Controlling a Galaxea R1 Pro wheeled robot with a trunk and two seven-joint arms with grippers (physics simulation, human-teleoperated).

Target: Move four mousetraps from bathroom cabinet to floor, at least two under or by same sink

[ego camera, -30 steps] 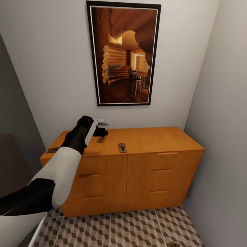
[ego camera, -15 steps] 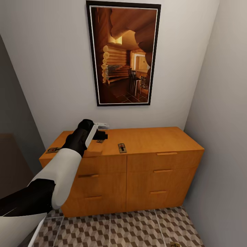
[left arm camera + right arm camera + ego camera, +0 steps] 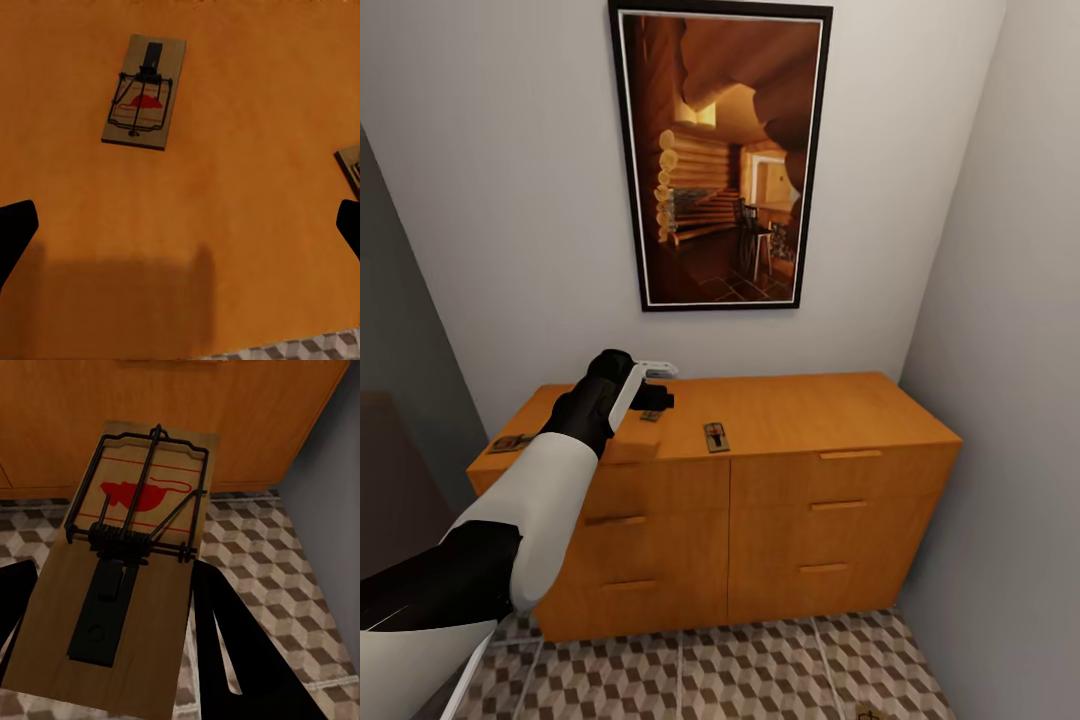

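since the earlier frame the left gripper [image 3: 652, 397] has settled lower over the cabinet [image 3: 800, 410] top. a mousetrap [image 3: 144, 91] lies flat there, ahead of the spread fingers, off toward one fingertip, its long axis roughly along the reach. the left arm is nearer. the right gripper [image 3: 112, 607] is clamped on another mousetrap [image 3: 127, 562] above the floor [image 3: 262, 555].

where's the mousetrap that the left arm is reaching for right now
In the head view it lies on the cabinet top, near the back, just under the left gripper. In the left wrist view the mousetrap lies flat ahead of the open fingers.
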